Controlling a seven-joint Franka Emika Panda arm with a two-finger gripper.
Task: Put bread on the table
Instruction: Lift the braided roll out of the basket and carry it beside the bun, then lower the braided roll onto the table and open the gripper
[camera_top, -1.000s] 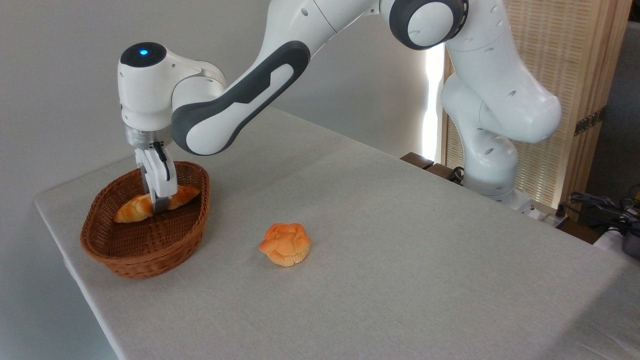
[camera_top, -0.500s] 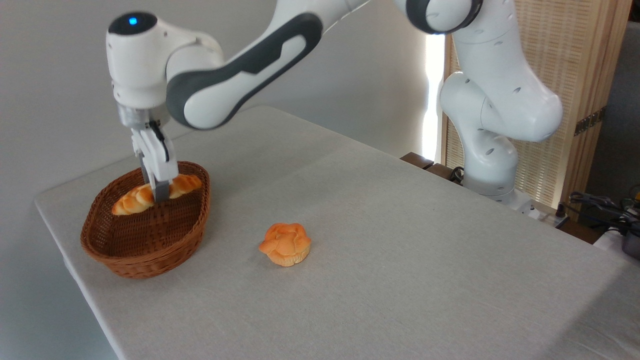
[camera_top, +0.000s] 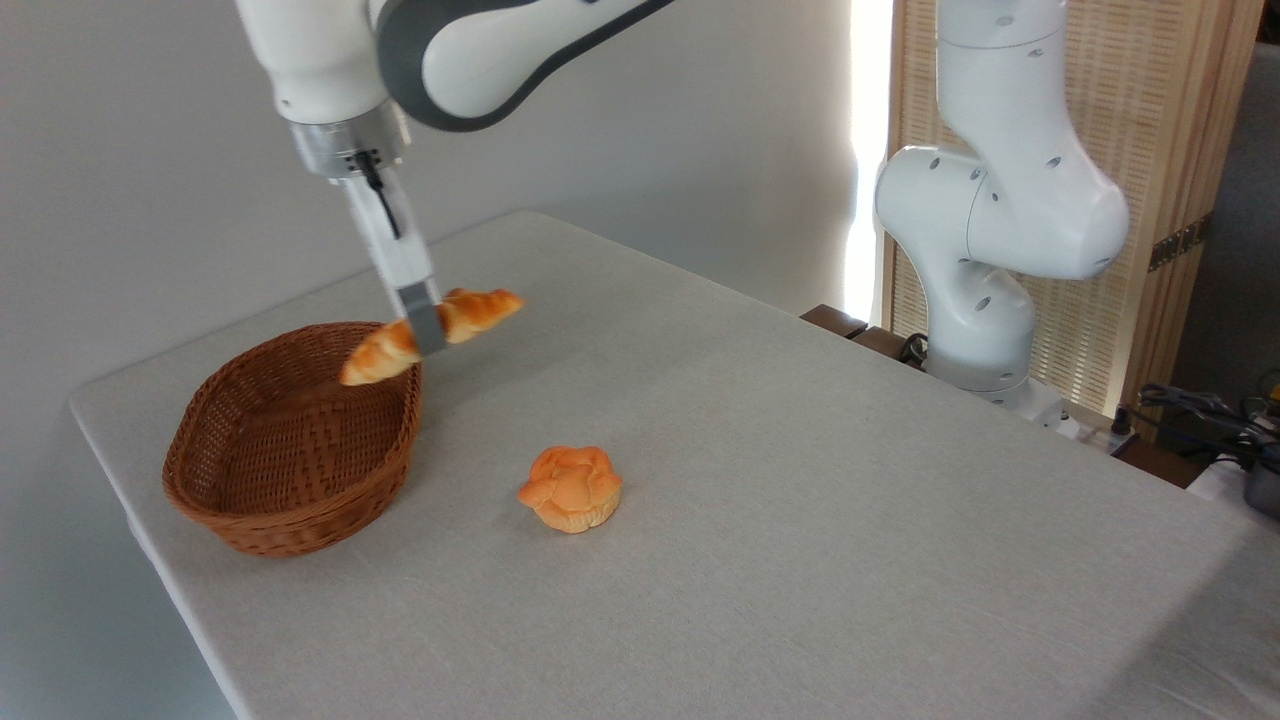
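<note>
Basket (camera_top: 290, 440): brown oval wicker, lying below and to the left of the gripper, resting on the cloth near the table's left end; nothing shows inside it
Arm pose: the white and grey arm reaches in from the upper right, its wrist high above the basket's right rim, the slim fingers slanting down and a little to the right
Gripper (camera_top: 428, 328): fingers closed on the middle of the bread, one grey pad showing across the loaf's near side; the other finger is hidden behind it
Bread (camera_top: 475, 310): braided golden-orange loaf held in the air, clear of both basket and cloth; it sticks out on both sides of the gripper
Bread axis: long axis runs lower left to upper right, tilted; the lower tapered end points down-left over the basket's right rim, the higher end points up-right over the bare cloth
Bun (camera_top: 571, 487): round, flower-shaped, orange, sitting on the cloth below and to the right of the gripper, well apart from the held loaf and apart from the basket
Table (camera_top: 800, 520): light grey-beige cloth stretching from under the gripper far to the right
Arm base (camera_top: 985, 300): white column standing at the table's far right edge, well to the right of the gripper
</note>
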